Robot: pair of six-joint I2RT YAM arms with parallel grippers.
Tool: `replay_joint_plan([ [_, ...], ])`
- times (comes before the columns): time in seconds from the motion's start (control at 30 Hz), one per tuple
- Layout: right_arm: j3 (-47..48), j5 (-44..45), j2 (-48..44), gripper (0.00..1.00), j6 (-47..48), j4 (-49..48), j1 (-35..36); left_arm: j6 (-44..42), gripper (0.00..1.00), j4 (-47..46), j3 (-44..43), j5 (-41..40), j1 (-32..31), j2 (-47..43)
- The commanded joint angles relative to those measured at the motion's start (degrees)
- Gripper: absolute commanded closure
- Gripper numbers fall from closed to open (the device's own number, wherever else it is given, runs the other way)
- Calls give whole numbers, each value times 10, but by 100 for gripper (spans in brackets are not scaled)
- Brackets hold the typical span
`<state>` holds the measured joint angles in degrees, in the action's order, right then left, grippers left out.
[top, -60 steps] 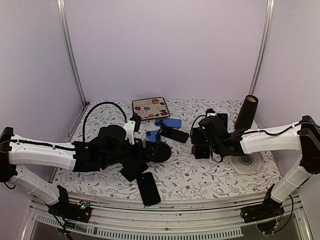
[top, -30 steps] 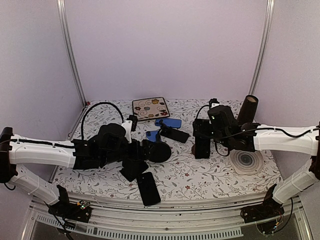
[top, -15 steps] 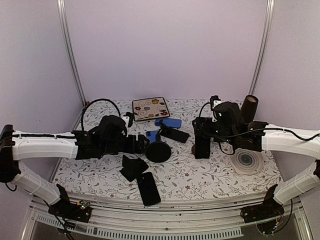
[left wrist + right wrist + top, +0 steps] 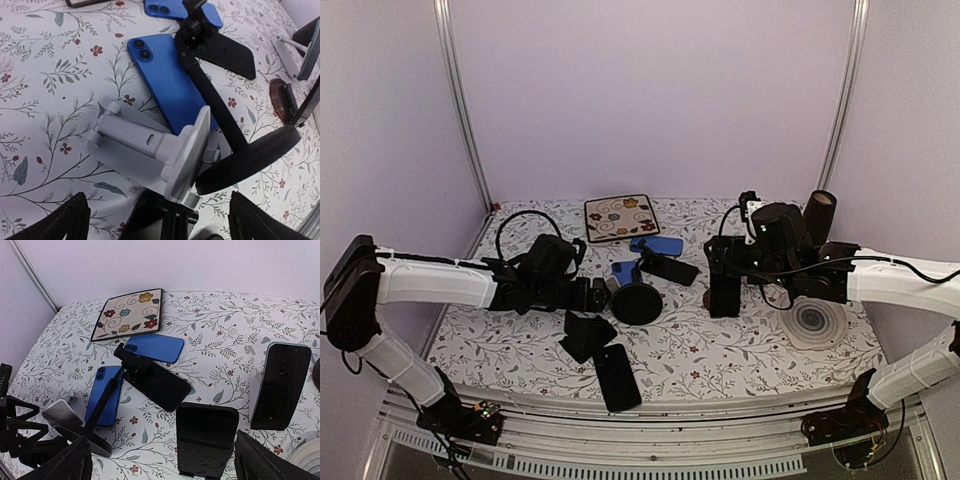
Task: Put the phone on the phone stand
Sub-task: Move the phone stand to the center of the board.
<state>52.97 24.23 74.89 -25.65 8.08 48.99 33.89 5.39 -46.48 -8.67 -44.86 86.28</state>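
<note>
A black phone [image 4: 617,377] lies flat near the table's front edge, beside a black wedge stand [image 4: 585,335]. My left gripper [image 4: 602,295] hangs open behind that stand, next to a round-based black gooseneck stand [image 4: 637,303]. In the left wrist view a pale grey stand [image 4: 150,145] stands on its flat base below the open left gripper [image 4: 162,222], overlapping a blue phone [image 4: 170,85]. My right gripper [image 4: 725,265] is open above an upright black phone [image 4: 724,297]. That upright black phone [image 4: 206,439] is propped on a small stand between the fingers of the right gripper [image 4: 170,467].
A second blue phone [image 4: 155,347] and a black phone [image 4: 156,382] clamped on the gooseneck stand lie mid-table. A grey-cased phone [image 4: 280,385] stands upright at right. A floral tile [image 4: 621,216] lies at the back; a round coaster [image 4: 813,322] and a dark cylinder [image 4: 817,215] sit at right.
My left gripper has drawn back to the left, off the black wedge stand, which now shows whole. The right gripper has risen a little toward the back.
</note>
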Motion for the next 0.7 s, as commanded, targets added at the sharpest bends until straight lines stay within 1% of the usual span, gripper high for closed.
replay_joint_plan([
  [0.0, 3, -12, -15, 1, 6, 5, -3, -9, 3, -4, -13, 6, 24, 33],
  [0.23, -2, -13, -23, 1, 8, 11, -4, -4, 4, 0, -28, -12, 42, 83],
  [0.43, -10, -13, -32, 1, 9, 14, -5, 11, 3, 11, -29, -45, 67, 100],
  [0.67, -13, -16, -36, 1, 8, 17, -6, 3, 3, 11, -31, -50, 111, 110],
])
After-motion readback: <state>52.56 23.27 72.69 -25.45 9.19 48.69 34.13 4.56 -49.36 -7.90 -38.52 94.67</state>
